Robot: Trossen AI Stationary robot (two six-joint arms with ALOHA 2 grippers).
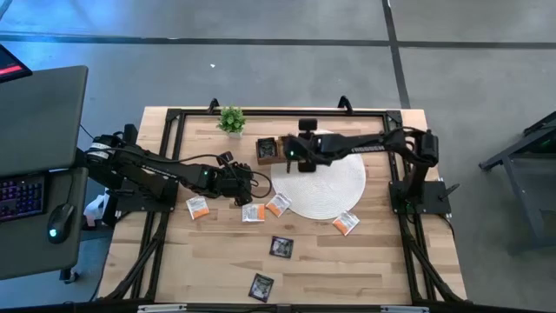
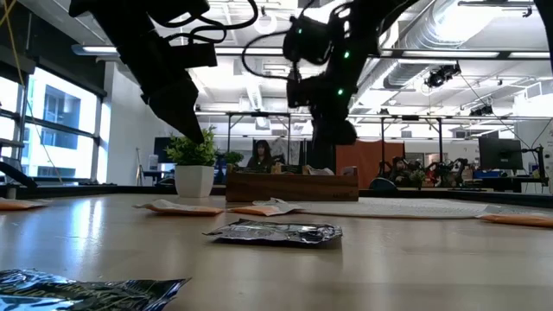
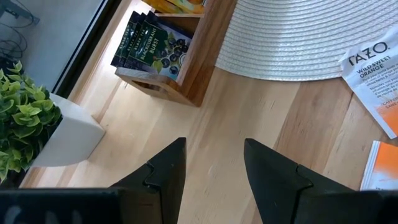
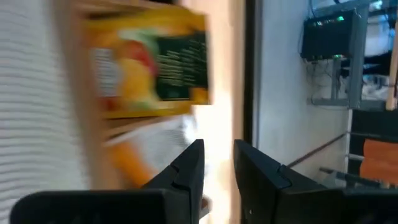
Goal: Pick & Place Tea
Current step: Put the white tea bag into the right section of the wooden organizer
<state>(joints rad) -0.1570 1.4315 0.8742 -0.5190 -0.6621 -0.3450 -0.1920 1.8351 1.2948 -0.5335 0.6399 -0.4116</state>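
Two black foil sachets with green print lie nearest the tabletop's front edge, one (image 1: 261, 285) close to it and another (image 1: 281, 247) a little farther in. Beyond them a loose row of white-and-orange paper sachets is spread: one (image 1: 197, 207) near the left arm, two (image 1: 253, 212) (image 1: 277, 205) at the rim of the big round white woven mat (image 1: 343, 187), and one (image 1: 346, 223) at the mat's near right edge.

The left pincer (image 1: 246, 193) hovers just above this row with its fingers (image 3: 166, 177) parted and nothing between them.

Farther back stands the long brown wooden compartment tray (image 1: 267, 150), already holding black sachets (image 3: 149, 43) upright in one end section and a yellow-brown one (image 4: 149, 62) in another. The right pincer (image 4: 217, 168) hangs over the tray, its jaws standing slightly apart and holding nothing.

A small green plant in a white pot (image 1: 231, 120) sits at the far edge.

These sachets look light, thin and floppy, with slick faces; lying flat, they probably need pinching by one raised edge or corner.
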